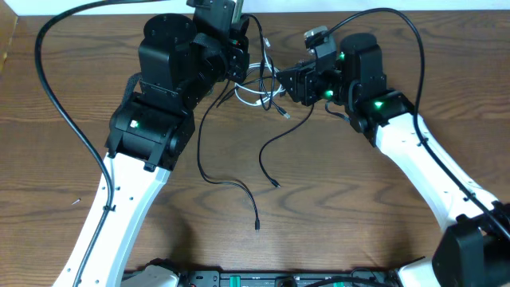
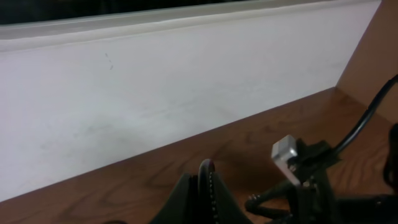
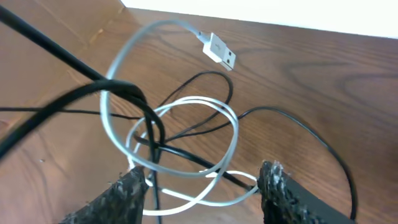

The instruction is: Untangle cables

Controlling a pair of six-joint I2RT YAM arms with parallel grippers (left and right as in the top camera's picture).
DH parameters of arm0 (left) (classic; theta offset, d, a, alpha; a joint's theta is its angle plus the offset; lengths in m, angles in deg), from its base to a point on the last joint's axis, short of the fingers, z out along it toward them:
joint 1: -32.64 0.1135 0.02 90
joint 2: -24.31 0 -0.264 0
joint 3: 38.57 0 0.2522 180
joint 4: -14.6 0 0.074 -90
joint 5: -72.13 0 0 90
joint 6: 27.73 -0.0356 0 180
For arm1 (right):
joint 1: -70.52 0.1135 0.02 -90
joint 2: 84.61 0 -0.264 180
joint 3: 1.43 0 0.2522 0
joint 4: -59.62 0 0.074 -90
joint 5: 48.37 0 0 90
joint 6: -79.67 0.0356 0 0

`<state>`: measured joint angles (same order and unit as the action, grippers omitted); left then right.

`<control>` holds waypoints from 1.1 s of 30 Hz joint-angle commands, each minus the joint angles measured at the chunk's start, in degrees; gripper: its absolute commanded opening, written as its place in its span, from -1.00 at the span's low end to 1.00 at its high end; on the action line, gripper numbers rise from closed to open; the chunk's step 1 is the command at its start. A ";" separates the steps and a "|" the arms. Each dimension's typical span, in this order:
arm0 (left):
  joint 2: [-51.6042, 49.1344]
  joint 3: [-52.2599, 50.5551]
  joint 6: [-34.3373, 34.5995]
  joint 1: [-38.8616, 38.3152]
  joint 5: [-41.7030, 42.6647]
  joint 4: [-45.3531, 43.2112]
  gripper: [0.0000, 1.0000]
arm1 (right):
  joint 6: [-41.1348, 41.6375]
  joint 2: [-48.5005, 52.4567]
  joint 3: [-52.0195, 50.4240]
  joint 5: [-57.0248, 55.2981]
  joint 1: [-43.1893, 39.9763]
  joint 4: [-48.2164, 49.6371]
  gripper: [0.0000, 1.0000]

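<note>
Lying nearest the front of the tabletop (image 1: 335, 207) are the loose tails of the black cords (image 1: 256, 222). They trail away flat on the wood, and nothing touches them.

Follow them back and they run up into a messy bunch, where they cross the white cable (image 3: 233, 134). The bunch sits in the middle, between the two arms.

The right end effector (image 3: 205, 171) is right at that bunch. Its two fingers (image 3: 280, 186) are apart, one on each side of the white loops. The loops sit in the gap, but the fingers are not squeezing them. I think it is placed this way so it can pinch one loop and pull it free of the black ones.

A bit past the loops, the white cable's silver plug (image 3: 217, 51) sticks up in the air, touching nothing.

Just beyond the bunch is the left end effector (image 2: 208, 180). Its fingers are pressed together. I cannot see if a cord is caught between them. It may be there to keep the far side of the bunch from sliding.

Farthest back is a pale wall (image 2: 155, 93).
</note>
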<state>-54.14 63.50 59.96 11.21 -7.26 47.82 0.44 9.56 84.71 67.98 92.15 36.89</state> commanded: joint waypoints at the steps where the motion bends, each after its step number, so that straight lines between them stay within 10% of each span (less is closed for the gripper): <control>1: -0.11 0.15 0.96 0.15 0.33 -0.35 -0.85 | -5.29 3.30 0.70 2.95 0.52 1.81 0.11; 16: -0.11 0.15 2.67 0.15 0.35 -0.33 -0.85 | -5.27 7.34 0.70 5.25 1.64 15.85 0.09; 19: -0.07 0.17 3.34 0.15 0.35 -0.35 -0.85 | -4.68 7.54 0.70 2.19 1.64 17.16 -0.22; 22: 0.35 0.17 3.45 0.15 0.31 -0.76 -0.85 | -1.77 7.78 0.70 -4.44 1.46 15.87 -0.98; 33: 8.48 0.17 3.34 8.28 0.26 -6.62 -0.85 | 2.10 9.18 0.66 -9.51 -7.65 -1.22 -0.98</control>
<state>-49.81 62.98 62.52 16.60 -7.06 42.49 0.85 17.72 84.75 60.54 87.37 37.61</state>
